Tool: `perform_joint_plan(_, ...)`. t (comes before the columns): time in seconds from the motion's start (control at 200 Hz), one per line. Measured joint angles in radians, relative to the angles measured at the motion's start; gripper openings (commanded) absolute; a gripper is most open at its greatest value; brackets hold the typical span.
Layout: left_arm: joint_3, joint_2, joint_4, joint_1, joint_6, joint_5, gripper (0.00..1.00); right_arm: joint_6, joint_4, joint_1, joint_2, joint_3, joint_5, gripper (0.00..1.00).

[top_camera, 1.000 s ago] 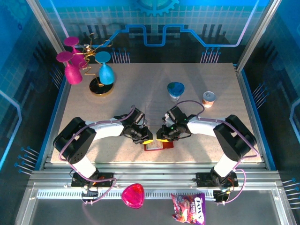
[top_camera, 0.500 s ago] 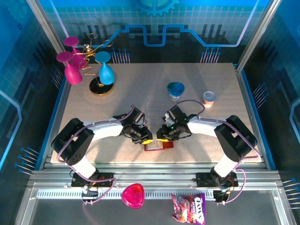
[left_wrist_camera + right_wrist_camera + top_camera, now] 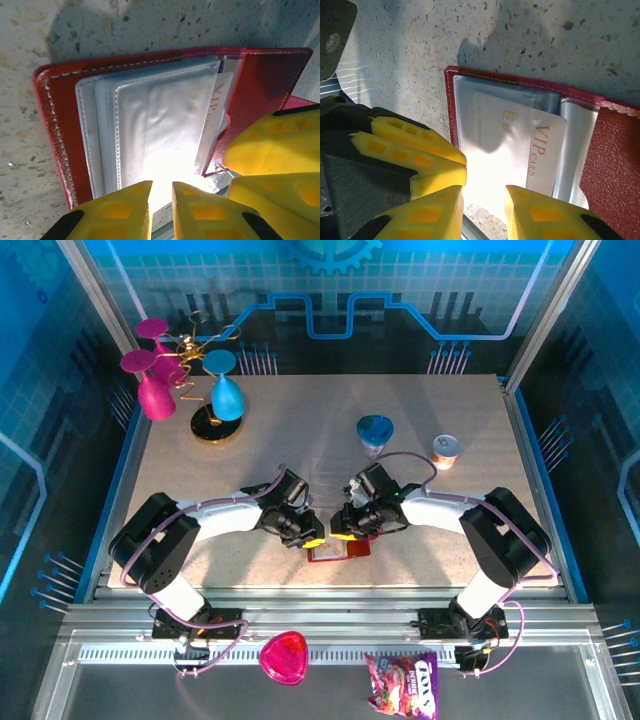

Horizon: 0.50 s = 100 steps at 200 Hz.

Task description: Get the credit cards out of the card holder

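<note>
Up close, left gripper [image 3: 161, 189] and right gripper [image 3: 484, 194] hover part open over card holder [image 3: 56, 125] (VIP card [image 3: 546, 146] legible).

Card holder [image 3: 55, 125] lay open and flat on the speckled bench [image 3: 125, 25], stack of clear pockets [image 3: 125, 130] facing me. Pale card [image 3: 220, 107] lettered VIP CARD stuck partway out of the front pocket on the right side, chip faintly visible through the plastic. My jaws sat at the pockets' near edge, nearly together, yellow fingertips [image 3: 125, 210] with a thin slit between. Glare washed out the slit, so I couldn't tell if a sleeve was pinched. Right arm's jaws sat at lower right, yellow fingertips [image 3: 270, 145] against the card's lower corner; grip unclear.
</note>
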Motion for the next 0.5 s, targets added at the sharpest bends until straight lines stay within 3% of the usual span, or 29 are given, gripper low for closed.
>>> perform_joint_plan(0.5, -0.010, 0.016, 0.000, 0.000, 0.011, -0.001, 0.16, 0.000, 0.006, 0.000, 0.051, -0.006, -0.018, 0.32)
